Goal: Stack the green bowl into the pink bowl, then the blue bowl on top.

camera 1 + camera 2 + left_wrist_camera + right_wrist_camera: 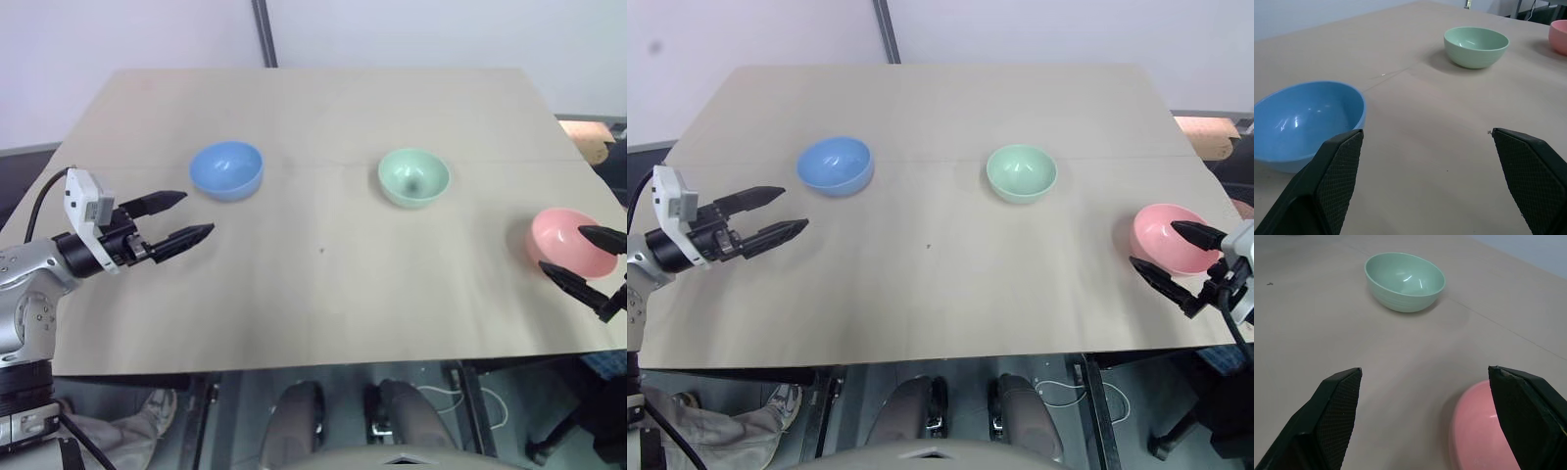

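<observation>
Both grippers [181, 216] [1178, 256] spread wide, empty, smooth mint green bowl [413, 176] upright, plain round plastic

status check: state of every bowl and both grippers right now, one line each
green bowl: upright, empty, alone mid-table, not stacked.
pink bowl: upright, nothing in it, near the table's right edge.
blue bowl: upright, empty, on the left side, not stacked.
left gripper: open, holding nothing, short of the blue bowl.
right gripper: open, holding nothing, at the pink bowl; contact cannot be told.
</observation>
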Robot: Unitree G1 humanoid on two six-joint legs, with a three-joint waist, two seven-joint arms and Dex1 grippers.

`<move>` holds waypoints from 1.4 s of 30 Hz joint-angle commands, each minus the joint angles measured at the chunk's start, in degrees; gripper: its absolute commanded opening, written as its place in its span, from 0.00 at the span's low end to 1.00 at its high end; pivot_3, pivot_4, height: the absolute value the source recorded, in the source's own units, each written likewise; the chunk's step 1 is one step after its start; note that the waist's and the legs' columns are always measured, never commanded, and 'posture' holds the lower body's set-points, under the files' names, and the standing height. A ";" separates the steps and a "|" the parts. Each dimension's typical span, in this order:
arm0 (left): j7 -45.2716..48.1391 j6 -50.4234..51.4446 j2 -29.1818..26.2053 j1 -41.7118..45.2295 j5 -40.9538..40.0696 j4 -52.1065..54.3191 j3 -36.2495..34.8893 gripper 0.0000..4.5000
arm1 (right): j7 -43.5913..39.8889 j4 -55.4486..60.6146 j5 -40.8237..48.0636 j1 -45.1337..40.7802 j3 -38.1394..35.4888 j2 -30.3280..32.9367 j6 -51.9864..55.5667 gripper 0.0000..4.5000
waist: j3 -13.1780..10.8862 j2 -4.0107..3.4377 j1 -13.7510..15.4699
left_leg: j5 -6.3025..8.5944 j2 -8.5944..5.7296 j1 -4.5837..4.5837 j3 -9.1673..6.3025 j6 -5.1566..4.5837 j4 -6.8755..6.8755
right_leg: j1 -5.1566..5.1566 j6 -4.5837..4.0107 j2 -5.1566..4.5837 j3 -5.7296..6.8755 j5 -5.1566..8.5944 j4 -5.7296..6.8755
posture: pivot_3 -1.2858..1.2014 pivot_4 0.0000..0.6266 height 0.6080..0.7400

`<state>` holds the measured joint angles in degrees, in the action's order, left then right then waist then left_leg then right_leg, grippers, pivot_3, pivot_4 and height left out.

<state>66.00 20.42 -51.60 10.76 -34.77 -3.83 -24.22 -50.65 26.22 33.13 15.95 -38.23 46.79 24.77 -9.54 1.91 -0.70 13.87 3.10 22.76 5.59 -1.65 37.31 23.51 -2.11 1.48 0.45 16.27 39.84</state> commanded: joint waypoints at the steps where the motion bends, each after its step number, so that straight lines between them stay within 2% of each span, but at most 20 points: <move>1: 0.54 0.24 -0.71 0.62 -1.02 2.37 -0.66 0.99 | 1.60 1.03 -0.31 -0.89 -0.74 0.77 0.45 1.00 | 0.00 0.00 0.00 | 0.00 0.00 0.00 0.00 0.00 0.00 | 0.00 0.00 0.00 0.00 0.00 0.00 | 0.52 0.24 1.00; 10: 4.69 0.88 0.45 4.79 -4.48 4.92 0.80 0.99 | 8.95 0.76 -7.73 -2.71 5.22 1.75 4.01 1.00 | 0.01 0.00 0.01 | -0.01 -0.01 0.00 0.00 0.01 0.02 | 0.00 0.00 0.00 0.00 0.00 0.02 | 0.52 0.24 1.00; 17: 11.04 0.59 2.50 6.40 -8.99 11.74 4.36 0.99 | 12.31 -7.14 -10.92 -9.78 12.63 3.81 12.14 1.00 | 0.02 0.02 -0.06 | -0.01 -0.02 0.01 0.03 0.01 0.05 | 0.00 0.00 0.01 -0.02 -0.01 0.03 | 0.52 0.24 1.00; 21: 11.73 1.26 3.19 7.27 -9.31 13.37 7.12 0.99 | 12.76 -13.35 -12.63 -13.97 17.54 3.69 14.52 1.00 | 0.01 0.00 -0.09 | -0.01 -0.02 0.01 0.00 0.01 0.04 | 0.01 0.00 0.06 -0.02 0.00 0.04 | 0.52 0.24 1.00; 22: 11.68 1.49 3.23 7.33 -9.54 13.47 7.26 1.00 | 12.87 -14.83 -13.23 -14.89 18.30 3.72 14.25 0.88 | 0.01 0.00 -0.14 | -0.01 -0.02 0.00 0.01 0.01 0.04 | 0.00 0.00 0.06 -0.03 0.00 0.04 | 0.52 0.24 1.00; 24: 11.69 1.38 3.26 7.23 -9.30 13.53 7.35 1.00 | 12.36 -16.25 -13.65 -16.12 19.19 3.82 13.85 0.73 | 0.01 0.00 -0.12 | -0.01 -0.02 0.01 0.05 0.01 0.05 | 0.01 0.00 0.06 -0.07 -0.01 0.03 | 0.52 0.24 1.00; 27: 11.74 1.40 3.14 6.42 -9.20 13.52 7.07 1.00 | 12.18 -16.62 -14.18 -17.39 19.84 3.85 13.36 0.38 | 0.01 0.00 -0.13 | -0.02 -0.02 0.03 0.03 0.02 0.05 | 0.03 0.00 0.08 -0.07 0.00 0.04 | 0.52 0.24 1.00; 28: 11.67 1.41 3.14 6.27 -9.18 13.43 6.98 1.00 | 11.90 -16.45 -14.55 -17.45 20.18 4.01 12.78 0.32 | 0.01 0.00 -0.14 | -0.02 -0.02 0.03 0.04 0.02 0.05 | 0.04 0.00 0.08 -0.07 -0.01 0.04 | 0.52 0.24 1.00; 30: 11.10 1.30 3.34 6.12 -8.96 13.08 6.83 1.00 | 11.64 -15.89 -15.10 -17.51 20.57 4.07 12.26 0.08 | 0.01 0.00 -0.10 | -0.02 -0.02 0.03 0.03 0.02 0.05 | 0.04 0.00 0.07 -0.07 0.00 0.04 | 0.52 0.24 1.00; 31: 10.67 1.33 3.48 6.08 -8.85 12.78 6.76 1.00 | 11.69 -15.47 -15.34 -17.60 20.69 4.02 12.19 0.00 | 0.01 0.00 -0.09 | -0.02 -0.02 0.03 0.03 0.02 0.05 | 0.03 0.00 0.07 -0.07 0.00 0.03 | 0.52 0.24 1.00; 35: 8.19 1.24 4.25 5.86 -8.17 11.05 6.26 1.00 | 11.35 -11.86 -16.34 -17.68 21.82 4.30 10.34 0.00 | 0.01 0.00 -0.07 | -0.01 -0.02 0.03 0.03 0.01 0.06 | 0.03 0.01 0.07 -0.07 -0.01 0.04 | 0.52 0.24 1.00; 38: 4.66 0.75 4.52 5.35 -6.13 9.23 5.74 1.00 | 9.12 -3.33 -13.20 -17.42 23.08 3.63 11.45 0.00 | 0.00 -0.02 -0.25 | -0.01 -0.01 0.02 0.03 0.01 0.06 | 0.04 0.01 0.08 -0.07 -0.01 0.06 | 0.52 0.24 1.00; 42: -0.16 -0.23 5.78 4.86 -4.15 7.43 4.68 1.00 | 8.44 9.32 -10.25 -18.74 31.64 2.20 16.03 0.00 | 0.00 -0.01 -0.34 | -0.01 0.10 0.02 -0.01 0.03 0.03 | 0.07 0.01 0.16 -0.05 -0.01 0.07 | 0.52 0.24 1.00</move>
<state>67.19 21.48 -45.68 15.48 -39.37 3.41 -17.53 -42.12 31.26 21.35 -1.98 -8.45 49.28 39.55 -9.54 1.89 -1.04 13.86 3.20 22.80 5.55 -1.62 37.34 23.58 -2.10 1.64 0.42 16.26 39.90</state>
